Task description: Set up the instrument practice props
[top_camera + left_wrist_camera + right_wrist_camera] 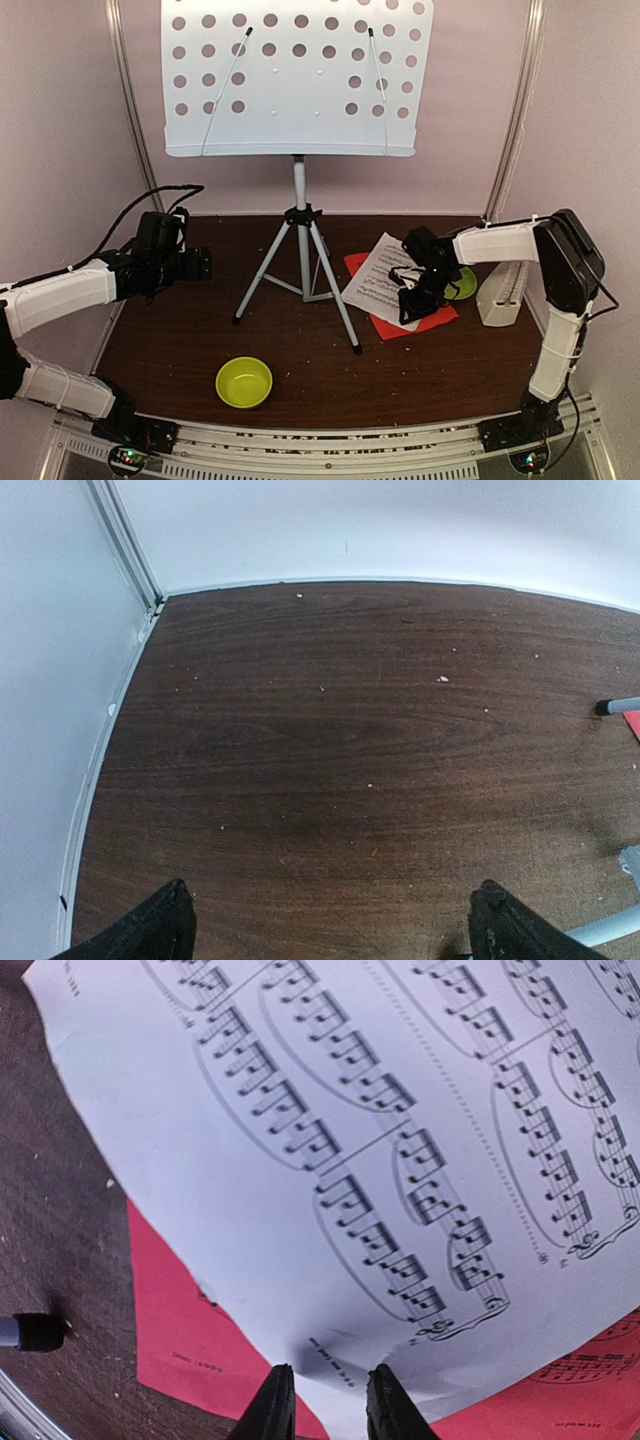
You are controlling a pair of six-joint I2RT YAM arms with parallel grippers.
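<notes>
**Figure. Two-arm workcell, overhead and wrist views, left to right.**

The left end effector (203, 265) hovered released above the dark wooden tabletop (170, 340) at the far left. In its own wrist view the left end effector (328, 925) had its two black fingers (150, 928) spread wide, with only bare wood between them.

A lime-green bowl (244, 382) sat near the front edge, well apart from both arms.

The music stand (300, 100) stood upright at centre rear on its grey tripod. Its pale perforated desk, raised high against the back wall, carried no page. One rubber-tipped tripod foot (30, 1332) rested on the wood just beside the red page.

Right of the tripod, the white sheet-music page (375, 275) lay tilted over the red sheet-music page (395, 325), which lay flat on the tabletop with its edges showing beneath. The staves on the white sheet-music page (380, 1160) were legible in the right wrist view, where the red sheet-music page (180, 1330) showed below it.

The right end effector (412, 298) was over the right part of the pages. In its wrist view the right end effector (325, 1410) was partly open at the near edge of the white page, which passed between the two fingertips (275, 1405).

A lime-green plate (464, 285) lay partly hidden behind that end effector.

The cream metronome (502, 292) stood upright at the far right, near the side wall.
</notes>
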